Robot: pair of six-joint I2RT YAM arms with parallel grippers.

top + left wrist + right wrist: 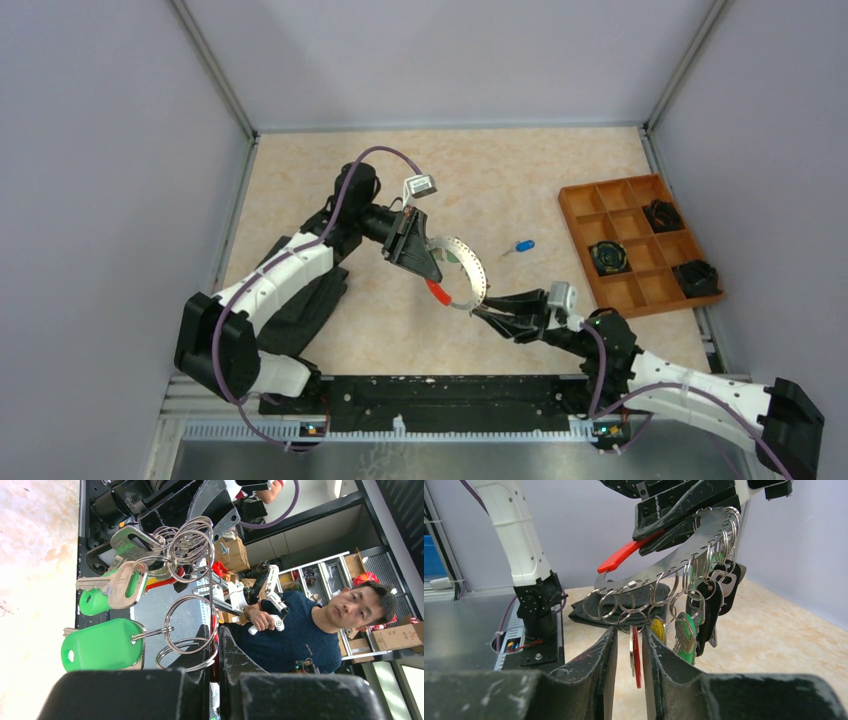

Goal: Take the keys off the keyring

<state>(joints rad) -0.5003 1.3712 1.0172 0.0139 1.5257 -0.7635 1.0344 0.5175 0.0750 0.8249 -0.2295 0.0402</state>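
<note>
The keyring is a curved, perforated grey metal band with a red sleeve, held up above the table. My left gripper is shut on it at the red sleeve, which shows as a thin red strip between the left fingers. Several keys hang from small split rings: green, yellow, black. A red-headed key hangs between the jaws of my right gripper, which is open narrowly with a gap on each side of it. A blue key lies loose on the table.
An orange compartment tray sits at the right, holding black coiled objects. A black cloth lies under the left arm. Grey walls close in the table on three sides.
</note>
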